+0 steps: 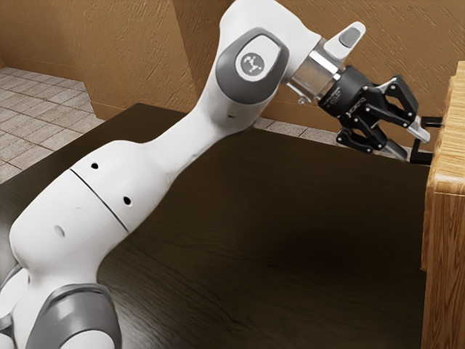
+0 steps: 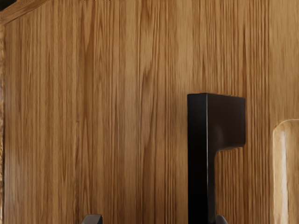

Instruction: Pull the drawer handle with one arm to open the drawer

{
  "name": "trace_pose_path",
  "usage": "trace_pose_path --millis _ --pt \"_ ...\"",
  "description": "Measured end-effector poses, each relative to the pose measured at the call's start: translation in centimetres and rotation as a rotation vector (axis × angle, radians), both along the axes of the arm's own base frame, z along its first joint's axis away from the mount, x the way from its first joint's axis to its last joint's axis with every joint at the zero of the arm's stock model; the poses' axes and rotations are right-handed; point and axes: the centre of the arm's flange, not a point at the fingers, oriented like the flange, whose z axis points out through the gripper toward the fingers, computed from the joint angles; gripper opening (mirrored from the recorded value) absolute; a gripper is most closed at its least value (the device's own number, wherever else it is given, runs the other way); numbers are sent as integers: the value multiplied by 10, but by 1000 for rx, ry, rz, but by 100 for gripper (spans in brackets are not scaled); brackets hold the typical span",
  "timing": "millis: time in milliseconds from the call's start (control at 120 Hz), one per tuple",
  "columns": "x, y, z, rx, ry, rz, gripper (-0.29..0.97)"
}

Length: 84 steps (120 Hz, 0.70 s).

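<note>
Exterior view. My arm [image 1: 182,156] comes in from the exterior view's lower left, crosses the dark table [image 1: 276,240] and reaches toward the wooden drawer unit [image 1: 445,240] at the exterior view's right edge. The black gripper [image 1: 413,142] is tilted slightly downward and sits right at the drawer front [image 1: 452,123]. Its two fingers are spread, one above the other. The black drawer handle [image 1: 421,156] projects from the wood toward the gripper, and the fingers stand on either side of it. From this angle I cannot tell whether either finger touches the handle. I also cannot tell whether the drawer is pulled out at all. A tan wall [image 1: 131,43] and a pale tiled floor [image 1: 36,109] lie behind the table.

Wrist view. The hand camera faces the drawer front [image 2: 117,116] squarely, with the wood grain running lengthwise. The handle [image 2: 201,158] appears as a dark bar with a bracket that bends off to one side. Two grey fingertips [image 2: 93,219] show at the edge, set wide apart. The handle lies between them, just beside one fingertip and well apart from the other. The hand is therefore spread and pinches nothing. A rounded, paler wooden edge [image 2: 286,172] sits beyond the handle's bracket.
</note>
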Motion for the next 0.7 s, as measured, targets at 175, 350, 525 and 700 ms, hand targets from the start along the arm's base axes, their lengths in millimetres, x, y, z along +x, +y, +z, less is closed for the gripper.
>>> trace_pose_path --millis 175,350,525,700 --pt "-6 9 8 51 1 18 7" --pt "-20 42 28 103 6 59 3" --pt "-25 77 28 142 39 99 3" --pt "-28 92 18 163 77 117 2"
